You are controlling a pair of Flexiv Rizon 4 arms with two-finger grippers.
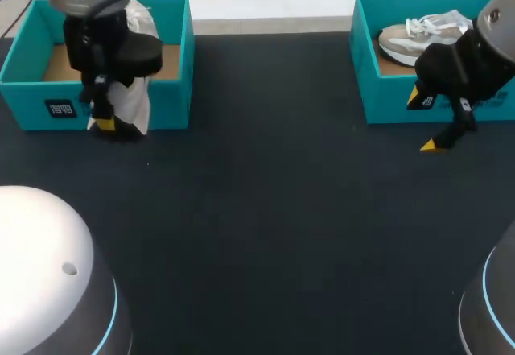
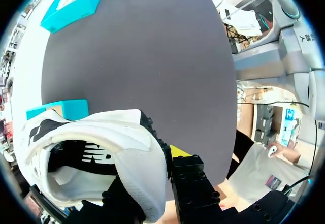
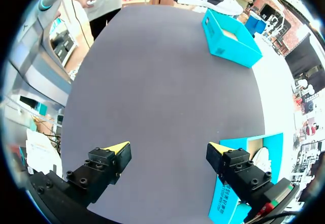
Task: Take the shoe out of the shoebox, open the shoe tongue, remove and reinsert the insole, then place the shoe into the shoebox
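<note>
Left arm housing point(image 1: 40, 266): white and rounded, nearest the head camera at the lower left, well back from the work.
Left end effector point(image 1: 103, 121): closed on the white shoe point(image 1: 133, 105), one finger inside the opening and one outside, pinching the collar wall.
White shoe, position: hangs from that grip at the front wall of the left shoebox point(image 1: 173, 97). Whether its lower end touches the counter point(image 1: 265, 210) cannot be told.
Step in hand: judged to be taking the shoe out of the box.
Doing it well: carry the shoe clear of the front wall before lowering it. Set it sole-down on open counter towards the middle, where the other arm can reach the tongue. A one-wall pinch may let the shoe swing, so slow travel is advisable.
Right end effector point(image 1: 424, 121): spread wide and holding nothing, in front of the right shoebox point(image 1: 386, 105).
Grey shoe point(image 1: 410, 37): lies inside the right shoebox with its white laces showing.
Left wrist view adds: the exact pinch on the collar and the dark lining inside the shoe, which the arm hides from the head camera.
Head view adds: where the shoe hangs relative to its box.
Right wrist view adds: only bare counter between its fingers.
</note>
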